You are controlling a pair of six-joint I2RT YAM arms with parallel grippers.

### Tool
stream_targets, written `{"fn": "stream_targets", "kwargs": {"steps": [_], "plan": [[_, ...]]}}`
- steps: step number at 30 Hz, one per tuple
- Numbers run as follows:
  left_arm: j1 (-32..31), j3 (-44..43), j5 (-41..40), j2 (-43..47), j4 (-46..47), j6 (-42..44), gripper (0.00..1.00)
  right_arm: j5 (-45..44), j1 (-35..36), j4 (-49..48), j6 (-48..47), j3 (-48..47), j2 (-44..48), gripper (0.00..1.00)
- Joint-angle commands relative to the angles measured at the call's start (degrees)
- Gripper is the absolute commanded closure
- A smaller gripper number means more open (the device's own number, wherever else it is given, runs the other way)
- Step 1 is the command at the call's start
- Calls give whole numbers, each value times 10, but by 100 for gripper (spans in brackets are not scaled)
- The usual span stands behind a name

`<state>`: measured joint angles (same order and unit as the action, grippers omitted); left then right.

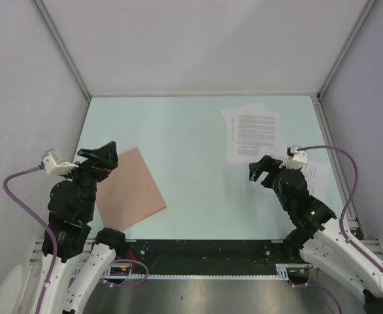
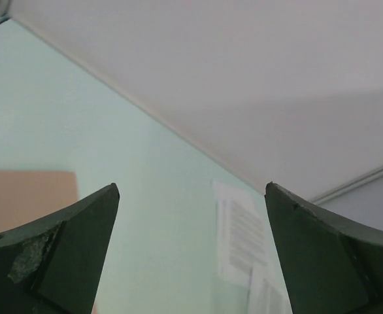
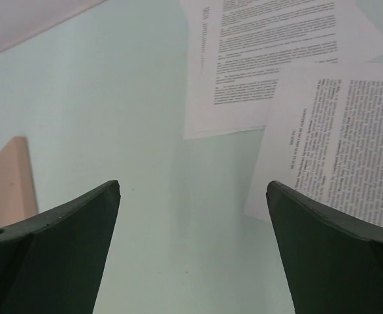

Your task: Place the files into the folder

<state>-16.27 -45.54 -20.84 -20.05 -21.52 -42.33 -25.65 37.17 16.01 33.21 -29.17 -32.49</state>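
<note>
The task looks to be at its opening step: none of the files (image 1: pixel 250 134) is in the folder (image 1: pixel 131 191) yet. The salmon-brown folder lies flat and closed on the bench (image 1: pixel 178 131), turned at an angle, close to the near-left corner. The files, white sheets printed with small black text, lie fanned and overlapping towards the far-right corner, with one more sheet nearer along the right edge. Folder and files are well apart.

The left fingers (image 1: pixel 101 157) hover over the far corner of the folder, spread wide with nothing between them. The right fingers (image 1: pixel 259 170) hang just beside the nearer sheet, on its left, equally wide apart and empty; the right wrist view shows bare bench between the tips and the printed pages just ahead.

Next, I judge, the folder's cover has to be lifted by the left arm, though which edge is the hinge I cannot tell. The right arm must get under a sheet's edge. That is awkward with thin paper lying flat, and the overlapping sheets may drag together.
</note>
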Motion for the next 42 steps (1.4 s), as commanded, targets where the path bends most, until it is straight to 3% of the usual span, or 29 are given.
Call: {"fn": "stream_targets", "kwargs": {"steps": [1, 2, 3, 5, 6, 8, 11, 12, 16, 20, 27, 36, 42], "plan": [[1, -35, -32, 25, -164, 72, 0, -54, -1, -7, -40, -40, -64, 0], [1, -29, 1, 41, -138, 103, 0, -29, -7, -28, -32, -42, -65, 0], [0, -25, 17, 65, -134, 112, 0, 12, -13, -55, -90, -41, -66, 0], [-4, -41, 22, 60, -173, 96, 0, 120, -14, -127, -150, -41, -78, 0], [-4, -51, 22, 53, -188, 87, 0, 117, 1, -141, -161, -47, -88, 0], [-4, -62, 13, 49, -236, 52, 0, 106, 32, -181, -190, -68, -143, 0], [-4, -89, -17, 49, -292, 23, 0, 37, 140, -222, -269, -97, -253, 0], [-4, -107, -31, 50, -308, 16, 0, 12, 209, -238, -295, -114, -283, 0], [-4, -159, -85, 50, -368, 14, 0, -78, 340, -305, -491, -192, -467, 2], [-5, -174, -111, 69, -373, 27, 0, -115, 421, -381, -653, -248, -650, 8], [-15, -170, -128, 79, -361, 51, 0, -87, 481, -478, -878, -269, -777, 13], [-32, -153, -155, 99, -339, 77, 0, -49, 494, -510, -931, -298, -853, 13], [-40, -148, -162, 104, -340, 81, 1, -40, 485, -537, -957, -330, -891, 23]]}}
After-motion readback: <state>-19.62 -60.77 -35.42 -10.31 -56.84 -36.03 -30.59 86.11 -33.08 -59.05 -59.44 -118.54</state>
